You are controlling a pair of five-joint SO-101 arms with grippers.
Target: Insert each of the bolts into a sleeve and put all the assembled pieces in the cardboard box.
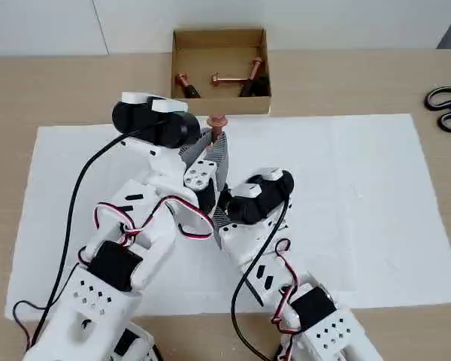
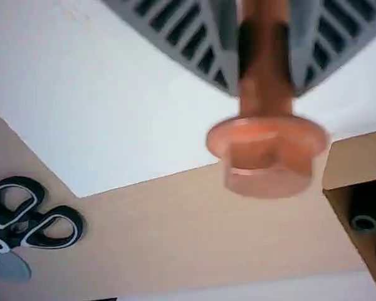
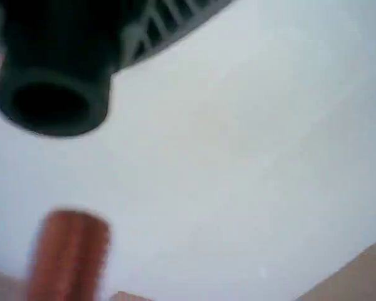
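Mating step: bolt & sleeve are being held close, not yet joined.
The left gripper (image 2: 263, 59) is clamping the copper bolt (image 2: 266, 153) mid-frame in the high view, just below the cardboard box (image 1: 219, 105). The right gripper (image 3: 81, 31) is pinching the black sleeve (image 3: 50, 94). Next move prob. needs bore & shaft lined up.

Blurred, one end cropped: sleeve (image 3: 50, 94), bolt (image 3: 69, 254). Cut by picture edge: scissors (image 1: 447, 110). Cardboard box (image 1: 219, 105) contents partly wall-hidden.
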